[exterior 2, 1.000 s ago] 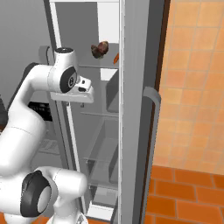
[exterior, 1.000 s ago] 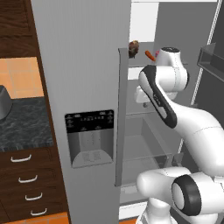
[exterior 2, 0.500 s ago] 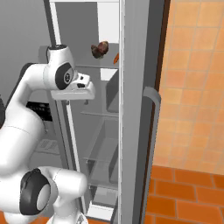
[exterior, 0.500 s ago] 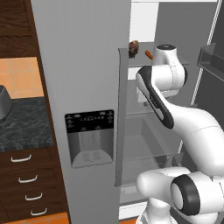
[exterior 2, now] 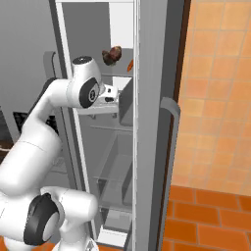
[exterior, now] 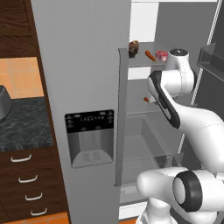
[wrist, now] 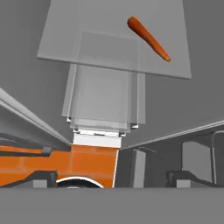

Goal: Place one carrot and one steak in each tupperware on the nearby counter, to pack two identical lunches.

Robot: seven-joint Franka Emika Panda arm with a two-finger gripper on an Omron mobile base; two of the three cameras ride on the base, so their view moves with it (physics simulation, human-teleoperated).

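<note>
The fridge stands open with my arm reaching inside. On its top shelf lie a brown steak [exterior: 134, 48] [exterior 2: 112, 55], a carrot [exterior: 150, 55] [exterior 2: 130, 65] and a pink steak [exterior: 162, 55]. Another carrot [exterior: 146, 99] [wrist: 148, 38] lies on the glass shelf below. My gripper [exterior 2: 112, 94] [wrist: 113, 177] hovers in front of that lower shelf, pointing down, open, with nothing between its fingers. In the hand view that carrot lies far ahead and to the right of the fingertips. The counter [exterior: 22, 127] is at the left. The tupperware is out of view.
The fridge's closed left door with its dispenser [exterior: 89, 138] stands between the counter and the open compartment. A dark grey toaster [exterior: 3, 101] sits on the counter. The open right door [exterior 2: 162, 122] flanks the arm. Clear drawers [exterior: 148, 144] fill the lower fridge. Orange tile floor lies below.
The jaws have spread wider. The arm's upper joint has shifted right, uncovering the pink steak on the top shelf. The food has not moved.
</note>
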